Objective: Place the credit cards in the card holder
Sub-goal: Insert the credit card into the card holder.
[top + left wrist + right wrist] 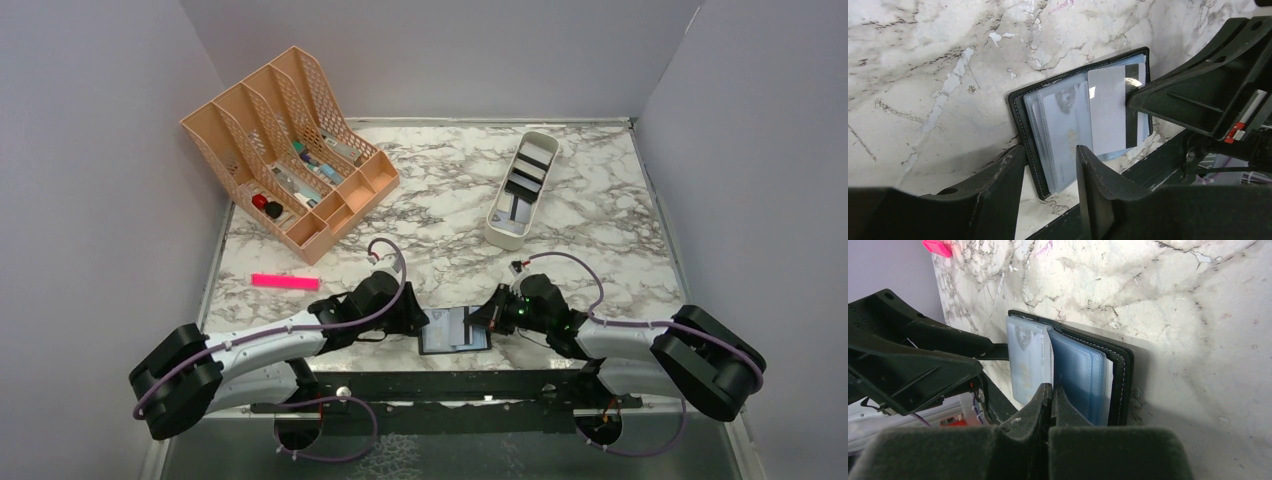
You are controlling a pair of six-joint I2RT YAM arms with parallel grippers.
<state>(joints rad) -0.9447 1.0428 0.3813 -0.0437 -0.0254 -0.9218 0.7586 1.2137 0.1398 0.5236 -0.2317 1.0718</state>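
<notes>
Left gripper (1050, 155) spread, the right gripper (1052, 387) is pinching a card (1106, 110) into the holder (1019, 117); next it is probably needing a gentle push.

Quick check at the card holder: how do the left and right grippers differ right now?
The left gripper has its fingers apart, the card holder showing between them, apparently gripping nothing; the right gripper has its fingers shut on the striped end of a white card. The left reaches in at the holder's left edge, the right at its right edge. Both sit low over the open holder.
</notes>
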